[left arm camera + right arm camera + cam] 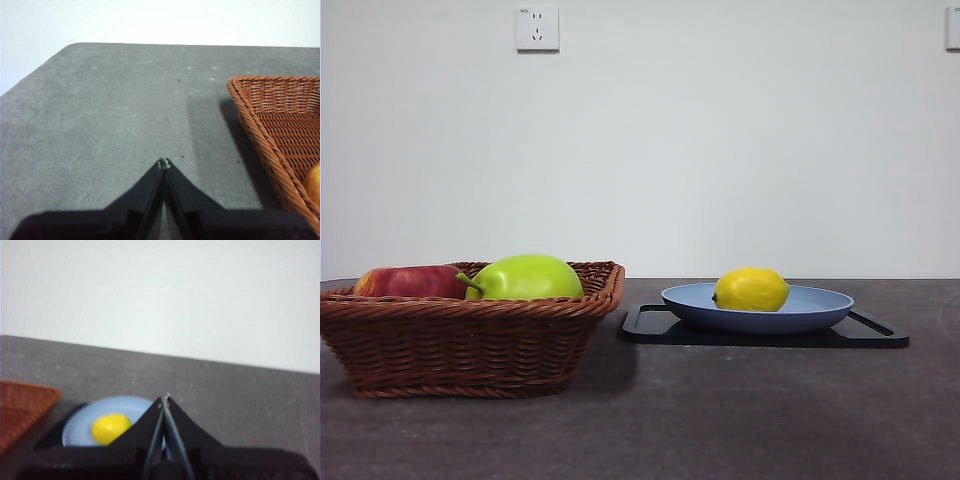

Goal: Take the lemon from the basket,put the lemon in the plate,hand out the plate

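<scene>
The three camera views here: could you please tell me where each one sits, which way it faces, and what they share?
Front view: low, at table height, looking level across at the basket, lemon on the plate, tray; no arm shows.
Left wrist view: above the table, beside the basket's rim; left gripper, jaws shut.
Right wrist view: angled down at the lemon in the plate; right gripper, jaws shut.
Shared: all three show the basket; front and right wrist views show the lemon.

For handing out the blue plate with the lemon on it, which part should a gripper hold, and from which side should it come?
Probably the raised rim of the plate on its bare side, away from the basket, coming in level. The lemon sits off-centre toward the basket, and the rim overhangs the black tray, leaving room for a jaw underneath.
</scene>
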You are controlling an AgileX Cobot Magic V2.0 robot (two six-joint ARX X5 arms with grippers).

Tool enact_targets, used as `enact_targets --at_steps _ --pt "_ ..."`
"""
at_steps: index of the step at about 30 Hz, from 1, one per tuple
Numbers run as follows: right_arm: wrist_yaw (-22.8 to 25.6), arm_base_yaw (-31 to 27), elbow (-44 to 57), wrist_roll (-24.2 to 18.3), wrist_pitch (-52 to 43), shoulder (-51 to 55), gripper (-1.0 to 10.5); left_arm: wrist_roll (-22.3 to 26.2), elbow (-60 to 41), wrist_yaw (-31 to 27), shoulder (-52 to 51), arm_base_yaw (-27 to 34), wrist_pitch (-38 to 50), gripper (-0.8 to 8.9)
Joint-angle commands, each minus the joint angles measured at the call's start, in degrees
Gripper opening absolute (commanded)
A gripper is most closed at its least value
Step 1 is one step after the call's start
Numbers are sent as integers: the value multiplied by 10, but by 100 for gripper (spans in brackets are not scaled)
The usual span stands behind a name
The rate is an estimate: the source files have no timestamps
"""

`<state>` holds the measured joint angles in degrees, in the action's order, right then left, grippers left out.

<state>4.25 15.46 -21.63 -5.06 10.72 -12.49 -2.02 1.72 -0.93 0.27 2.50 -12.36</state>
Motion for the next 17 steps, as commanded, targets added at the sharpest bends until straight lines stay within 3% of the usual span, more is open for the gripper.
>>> enact_targets --at_steps 1,4,7,17 --pt "-63 -45 53 10 -12 32 4 -3 -3 -1 -2 2 4 8" --pt "-115 -82 113 34 -38 63 4 -3 -3 -2 -2 2 4 8" --pt "-132 -99 152 53 -43 91 4 -3 -3 -1 -2 2 3 8" --pt "-133 -127 211 57 -43 125 4 -3 -3 -2 -2 2 4 8"
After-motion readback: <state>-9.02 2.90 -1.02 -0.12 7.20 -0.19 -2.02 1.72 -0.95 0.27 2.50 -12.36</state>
